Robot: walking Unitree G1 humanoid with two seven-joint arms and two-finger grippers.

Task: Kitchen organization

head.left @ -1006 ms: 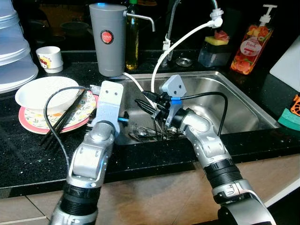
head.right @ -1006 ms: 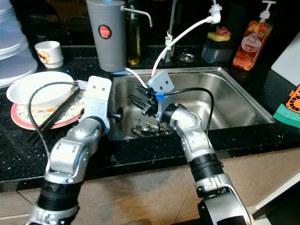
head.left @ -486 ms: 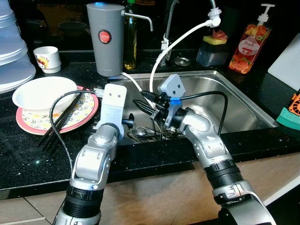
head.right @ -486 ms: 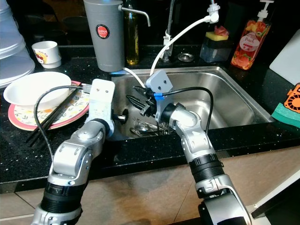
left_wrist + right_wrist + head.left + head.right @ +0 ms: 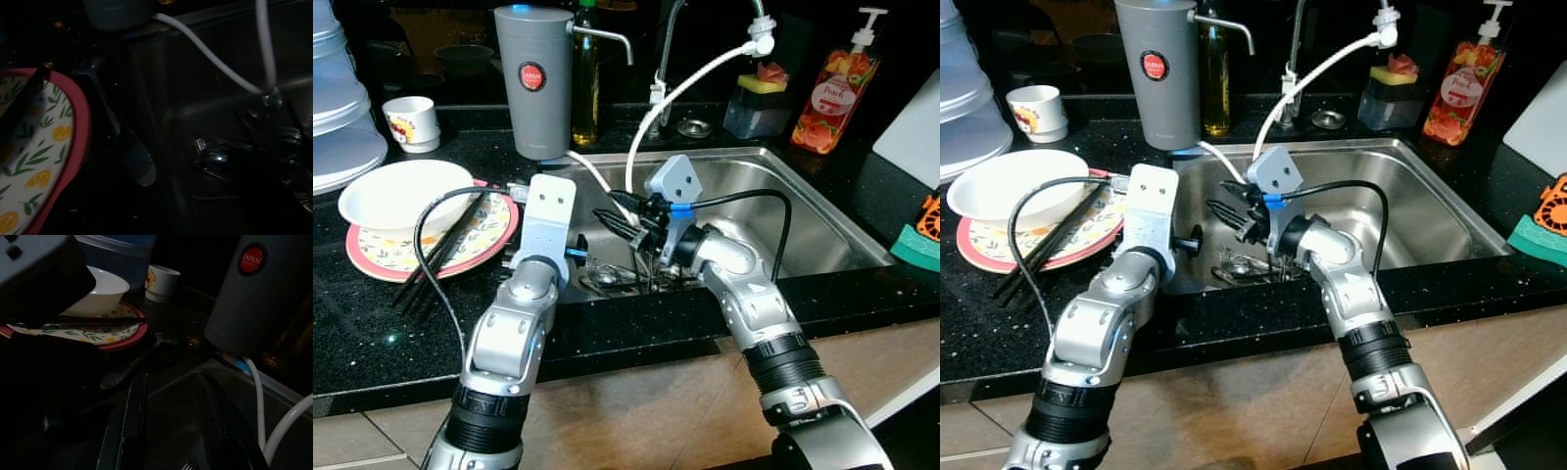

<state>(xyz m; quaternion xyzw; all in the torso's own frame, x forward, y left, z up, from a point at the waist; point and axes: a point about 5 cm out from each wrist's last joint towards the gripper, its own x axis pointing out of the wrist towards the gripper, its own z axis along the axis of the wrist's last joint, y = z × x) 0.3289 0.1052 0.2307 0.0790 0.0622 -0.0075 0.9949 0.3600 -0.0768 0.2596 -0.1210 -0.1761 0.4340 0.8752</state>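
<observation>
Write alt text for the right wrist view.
The right gripper holds its two black fingers open over the sink's edge. Beyond lie a spoon, a white bowl on a pink-rimmed plate, and a grey canister.

- My counter (image 5: 372, 323) is glossy black stone, speckled.
- The sink (image 5: 803, 211) is brushed steel.
- The bowl (image 5: 406, 191) looks glazed white ceramic.
- My arms are satin silver metal.

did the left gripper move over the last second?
No. The left gripper has hardly moved: its wrist plate still sits at the sink's left rim. The camera shifted slightly.
</observation>
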